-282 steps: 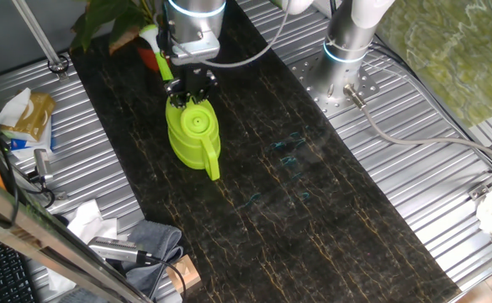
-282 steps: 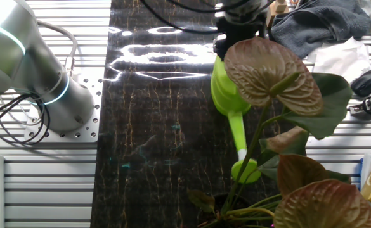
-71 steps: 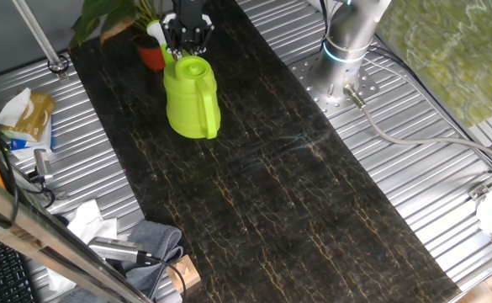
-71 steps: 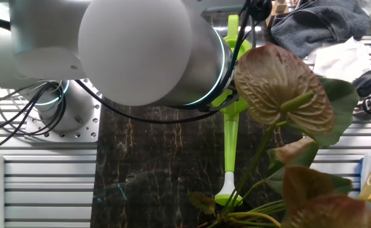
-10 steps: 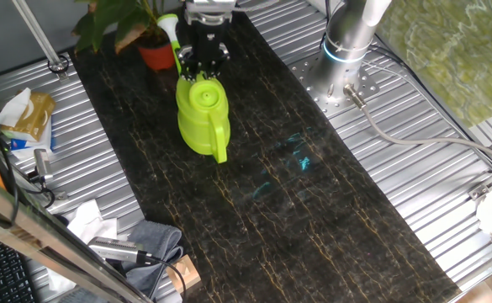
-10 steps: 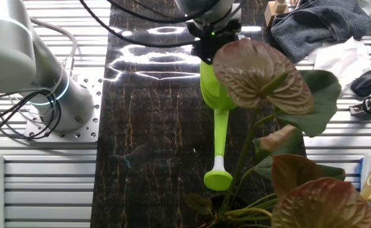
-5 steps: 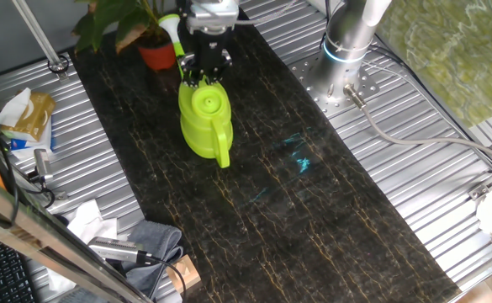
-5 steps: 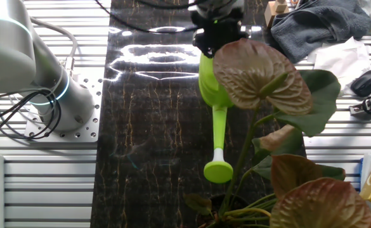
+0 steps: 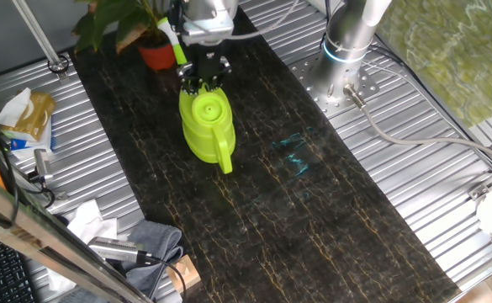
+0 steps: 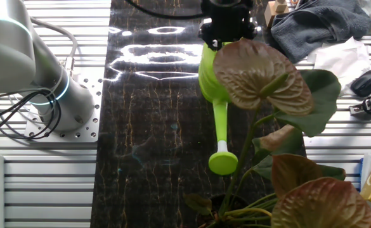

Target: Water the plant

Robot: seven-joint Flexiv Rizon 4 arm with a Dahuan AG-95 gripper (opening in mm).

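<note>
The plant stands at the table's far left corner in its orange-red pot. In the other fixed view its broad reddish-brown leaves fill the right foreground and the pot is barely visible at the bottom edge. The lime-green watering can is upright on or just above the dark table, its handle toward the camera. Its spout reaches toward the plant and ends in a round rose just short of the stems. My gripper comes down from above and is shut on the can's top, near the spout base.
The arm's base stands on the metal plate to the right; it also shows in the other fixed view. A grey cloth, a wooden block and a paper bag lie along the left side.
The gripper and watering can have shifted slightly away from the plant, toward the table's middle. The rose has drawn back from the pot. The plant has not moved.
</note>
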